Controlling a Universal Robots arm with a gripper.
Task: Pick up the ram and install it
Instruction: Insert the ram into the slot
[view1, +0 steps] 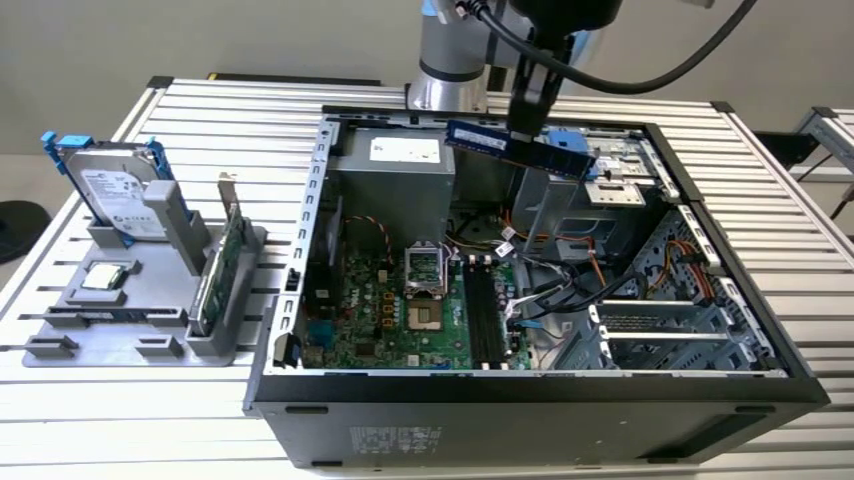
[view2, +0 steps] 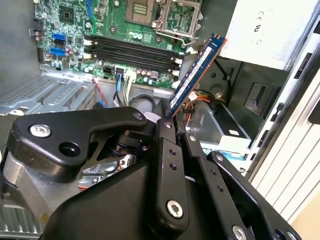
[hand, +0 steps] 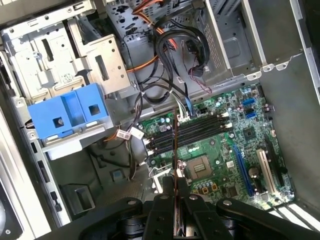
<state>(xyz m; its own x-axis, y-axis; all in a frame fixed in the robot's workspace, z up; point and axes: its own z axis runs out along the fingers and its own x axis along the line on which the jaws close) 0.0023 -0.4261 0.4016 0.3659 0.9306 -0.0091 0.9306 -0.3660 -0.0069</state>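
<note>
Fingers pinched the ram by its flat faces, holding it on edge high over the open case, likely to clear its walls and cables, while it lay crosswise to the slots well below.

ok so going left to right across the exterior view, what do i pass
hard drive with blue rails → green expansion card → processor socket → ram, held in the tool
</note>
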